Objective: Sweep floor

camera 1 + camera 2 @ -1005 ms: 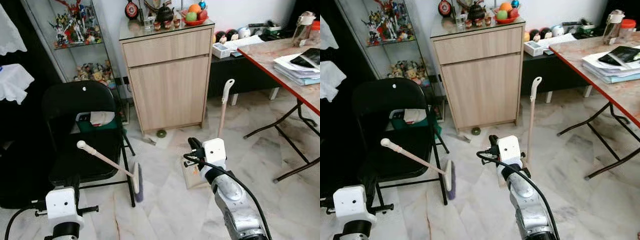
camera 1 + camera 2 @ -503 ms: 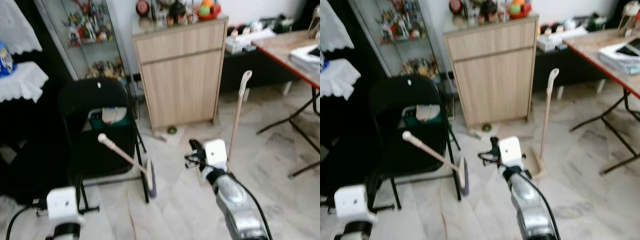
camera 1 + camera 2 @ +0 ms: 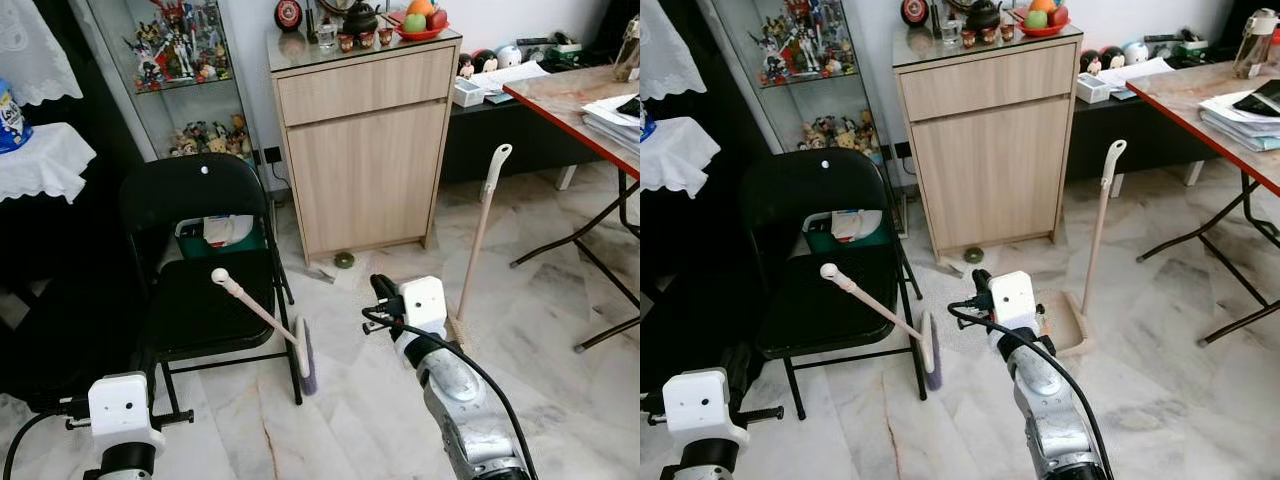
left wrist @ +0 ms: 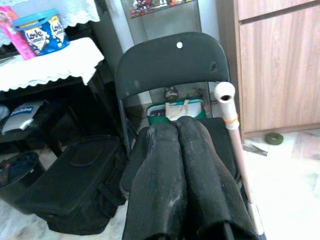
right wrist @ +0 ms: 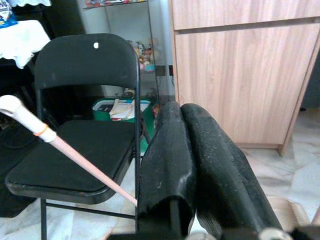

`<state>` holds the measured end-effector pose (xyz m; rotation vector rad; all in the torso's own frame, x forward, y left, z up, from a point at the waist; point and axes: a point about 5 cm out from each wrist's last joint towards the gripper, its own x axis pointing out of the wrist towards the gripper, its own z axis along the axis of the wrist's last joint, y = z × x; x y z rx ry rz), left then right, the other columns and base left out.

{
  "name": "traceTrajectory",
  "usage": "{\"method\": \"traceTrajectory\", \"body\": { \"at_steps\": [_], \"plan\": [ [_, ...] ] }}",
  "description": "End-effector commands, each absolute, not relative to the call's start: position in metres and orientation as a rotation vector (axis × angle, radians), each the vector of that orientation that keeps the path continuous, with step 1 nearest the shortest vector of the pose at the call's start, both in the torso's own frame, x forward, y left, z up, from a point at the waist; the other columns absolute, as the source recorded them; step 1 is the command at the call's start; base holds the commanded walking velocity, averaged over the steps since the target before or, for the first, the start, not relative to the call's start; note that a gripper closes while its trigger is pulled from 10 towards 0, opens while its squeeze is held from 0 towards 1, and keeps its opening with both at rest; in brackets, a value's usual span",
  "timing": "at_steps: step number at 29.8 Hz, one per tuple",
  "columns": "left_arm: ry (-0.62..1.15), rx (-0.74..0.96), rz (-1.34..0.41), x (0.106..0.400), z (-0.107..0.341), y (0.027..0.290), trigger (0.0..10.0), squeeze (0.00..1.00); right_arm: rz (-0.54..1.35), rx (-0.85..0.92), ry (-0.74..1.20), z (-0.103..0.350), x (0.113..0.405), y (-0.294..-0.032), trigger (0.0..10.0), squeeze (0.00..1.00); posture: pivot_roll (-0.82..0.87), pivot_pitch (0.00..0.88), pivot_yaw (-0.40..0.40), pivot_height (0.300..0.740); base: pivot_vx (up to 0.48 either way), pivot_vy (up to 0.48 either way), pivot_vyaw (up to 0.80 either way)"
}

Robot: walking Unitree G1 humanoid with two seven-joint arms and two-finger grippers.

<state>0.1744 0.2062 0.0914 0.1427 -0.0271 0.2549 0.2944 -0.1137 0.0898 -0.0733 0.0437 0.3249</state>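
A broom leans against the black folding chair (image 3: 205,260). Its pale handle (image 3: 255,310) slopes up over the seat, and its brush head (image 3: 306,356) rests on the marble floor by the chair's front leg. A long-handled dustpan (image 3: 1095,240) stands upright to the right of it, in front of the cabinet. My right gripper (image 3: 381,292) hovers between broom and dustpan, shut on nothing; in the right wrist view its fingers (image 5: 200,145) lie together. My left gripper (image 4: 177,125) is low on the left, shut and empty, pointing at the chair with the broom handle's tip (image 4: 224,93) just beside it.
A wooden cabinet (image 3: 360,150) stands behind the dustpan, with a small green object (image 3: 345,261) on the floor at its foot. A glass display case (image 3: 185,80) is behind the chair. A red-edged table (image 3: 575,105) with black legs is on the right. A black bag (image 4: 75,185) lies left of the chair.
The whole picture has shifted and come out of a blur, so the camera moved. Broom, dustpan and chair stand as before. Both grippers stay shut.
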Motion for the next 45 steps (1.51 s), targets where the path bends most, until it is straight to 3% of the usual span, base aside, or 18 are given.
{"method": "traceTrajectory", "body": {
  "at_steps": [1,45],
  "plan": [
    [-0.028,0.161,0.252,0.1746,0.0935,0.2078,10.0,0.00,0.332,-0.061,0.033,0.0921,0.2957,-0.1099,10.0,0.00,-0.13,0.000,0.129,0.740,0.000,0.000,0.00],
    [-0.027,0.154,0.233,0.1771,0.0923,0.2051,10.0,0.00,0.342,-0.068,0.034,0.0919,0.2963,-0.1104,10.0,0.00,-0.13,0.000,0.120,0.740,0.246,0.000,0.00]
  ]
}}
